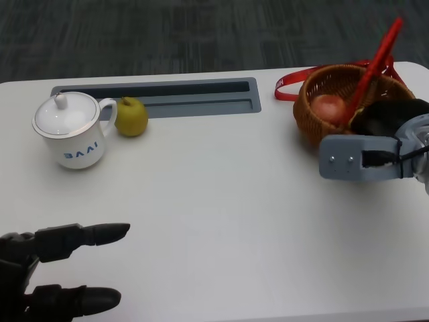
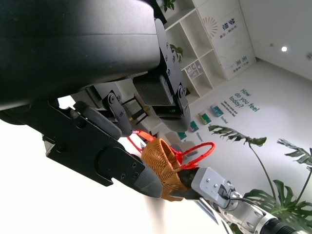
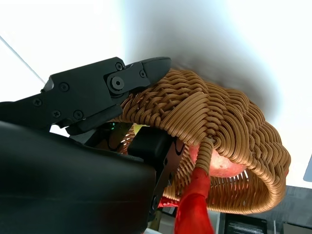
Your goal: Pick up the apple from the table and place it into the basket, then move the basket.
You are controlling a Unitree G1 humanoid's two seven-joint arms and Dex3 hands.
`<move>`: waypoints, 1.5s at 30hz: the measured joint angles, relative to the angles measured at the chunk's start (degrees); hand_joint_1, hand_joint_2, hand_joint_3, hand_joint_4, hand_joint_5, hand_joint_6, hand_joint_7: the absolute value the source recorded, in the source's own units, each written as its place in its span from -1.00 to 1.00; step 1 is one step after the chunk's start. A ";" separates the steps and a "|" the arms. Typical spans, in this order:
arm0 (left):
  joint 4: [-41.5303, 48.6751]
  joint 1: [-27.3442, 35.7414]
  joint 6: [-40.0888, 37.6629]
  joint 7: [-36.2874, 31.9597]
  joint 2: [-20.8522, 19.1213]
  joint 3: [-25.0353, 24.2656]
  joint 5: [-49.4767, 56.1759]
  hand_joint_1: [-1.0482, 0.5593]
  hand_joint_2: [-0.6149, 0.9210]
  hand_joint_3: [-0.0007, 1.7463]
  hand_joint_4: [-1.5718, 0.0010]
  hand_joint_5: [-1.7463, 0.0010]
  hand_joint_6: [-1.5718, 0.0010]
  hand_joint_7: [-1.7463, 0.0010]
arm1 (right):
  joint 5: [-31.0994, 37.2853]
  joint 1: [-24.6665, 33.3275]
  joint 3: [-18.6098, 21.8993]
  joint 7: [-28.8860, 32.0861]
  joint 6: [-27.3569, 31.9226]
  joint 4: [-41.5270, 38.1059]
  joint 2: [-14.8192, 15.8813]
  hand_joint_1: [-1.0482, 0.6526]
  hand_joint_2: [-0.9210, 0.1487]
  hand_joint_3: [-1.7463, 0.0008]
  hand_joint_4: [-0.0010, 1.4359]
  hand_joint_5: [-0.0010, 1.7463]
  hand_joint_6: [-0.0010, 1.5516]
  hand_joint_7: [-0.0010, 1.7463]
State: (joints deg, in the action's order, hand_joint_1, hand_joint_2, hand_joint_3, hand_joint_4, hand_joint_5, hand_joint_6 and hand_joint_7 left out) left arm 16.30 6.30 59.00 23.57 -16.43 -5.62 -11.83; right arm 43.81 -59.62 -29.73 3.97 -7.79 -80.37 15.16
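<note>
Wicker basket (image 1: 335, 100) straddled at its near rim by open right hand (image 1: 385, 121), one finger (image 3: 122, 83) outside the wall, others inside; red apple (image 1: 328, 107) inside, just beyond the fingers. Left hand (image 1: 53, 272) idle, fingers apart, holding nothing, well apart. Likely risks: basket tipping if lifted by one side, apple rolling out; red handle (image 1: 375, 64) snagging the wrist.

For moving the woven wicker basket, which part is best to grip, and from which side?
Probably the near rim of the woven wicker basket, from the robot's side: the right hand already sits there, fingers over the wall. The red handle looks thin and leans, and the red apple fills the middle.
</note>
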 measured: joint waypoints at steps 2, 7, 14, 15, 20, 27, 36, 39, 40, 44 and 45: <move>0.00 0.18 0.02 0.00 -0.07 0.00 -0.01 -0.35 0.74 -1.00 -0.34 0.98 -0.22 0.99 | -0.50 0.00 0.77 -0.51 -0.40 0.01 0.00 -0.72 -0.94 0.96 -0.03 -1.00 -0.26 -1.00; 0.33 -0.03 0.17 0.00 -0.11 0.03 0.02 -0.37 0.75 -1.00 -0.34 0.99 -0.22 0.99 | -0.87 0.00 1.93 -1.87 -2.78 0.02 0.18 -0.98 -0.92 0.99 -0.60 -1.00 -0.70 -1.00; 0.83 -1.52 0.20 0.10 -0.08 0.79 0.04 -0.36 0.74 -1.00 -0.34 0.99 -0.23 0.99 | -0.21 0.00 1.46 0.56 -6.88 0.11 0.21 -1.00 -0.92 0.99 -0.86 -1.00 -0.90 -1.00; 0.94 -1.63 0.18 0.20 -0.07 0.91 0.03 -0.35 0.74 -1.00 -0.33 0.99 -0.23 0.99 | -0.22 -0.01 1.48 0.78 -7.28 0.15 0.20 -1.00 -0.92 0.99 -0.88 -1.00 -0.92 -1.00; 1.20 -2.57 -0.03 0.41 -0.05 1.23 0.03 -0.36 0.74 -1.00 -0.34 0.99 -0.24 0.99 | -0.94 -0.04 2.26 0.79 -8.75 0.35 0.19 -1.00 -0.91 1.00 -0.90 -0.99 -0.93 -0.99; 1.58 -3.59 -0.06 0.41 0.13 1.37 0.03 -0.35 0.73 -1.00 -0.35 0.99 -0.27 0.98 | -3.50 -0.05 4.68 0.46 -11.98 0.65 1.31 -1.00 -0.91 0.99 -0.78 -0.95 -0.84 -0.96; 2.25 -4.91 -0.11 0.42 0.16 1.47 0.00 -0.36 0.74 -1.00 -0.34 1.00 -0.25 0.99 | -8.56 0.83 9.38 0.09 -17.14 1.77 4.71 -1.00 -0.87 0.99 -0.63 -0.95 -0.72 -0.97; 2.27 -5.37 -0.13 0.42 0.17 1.50 0.00 -0.37 0.74 -1.00 -0.34 1.00 -0.25 1.00 | -11.52 2.16 12.09 -1.70 -18.98 1.93 5.69 -0.94 -0.79 1.00 -0.62 -0.97 -0.73 -0.98; 2.26 -5.42 -0.16 0.42 0.17 1.51 0.01 -0.37 0.74 -1.00 -0.34 1.00 -0.25 1.00 | -12.10 2.60 12.68 -2.19 -19.44 1.95 6.03 -0.93 -0.78 1.00 -0.62 -0.97 -0.73 -0.99; 2.23 -5.47 -0.43 0.43 0.16 1.59 0.02 -0.37 0.74 -1.00 -0.34 1.00 -0.25 1.00 | -12.91 3.82 13.63 -2.88 -20.63 2.18 7.34 -0.95 -0.81 0.99 -0.62 -0.98 -0.75 -0.99; 2.22 -5.49 -0.51 0.43 0.16 1.61 0.02 -0.37 0.74 -1.00 -0.34 1.00 -0.25 1.00 | -13.00 4.07 13.69 -2.88 -21.01 2.29 7.69 -0.97 -0.83 0.99 -0.63 -0.99 -0.75 -0.99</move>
State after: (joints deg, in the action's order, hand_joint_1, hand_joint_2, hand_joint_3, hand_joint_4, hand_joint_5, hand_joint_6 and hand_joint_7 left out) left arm 18.52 0.81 58.50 24.00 -16.27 -4.01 -11.81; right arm 30.82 -55.55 -16.05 1.09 -28.80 -78.08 22.85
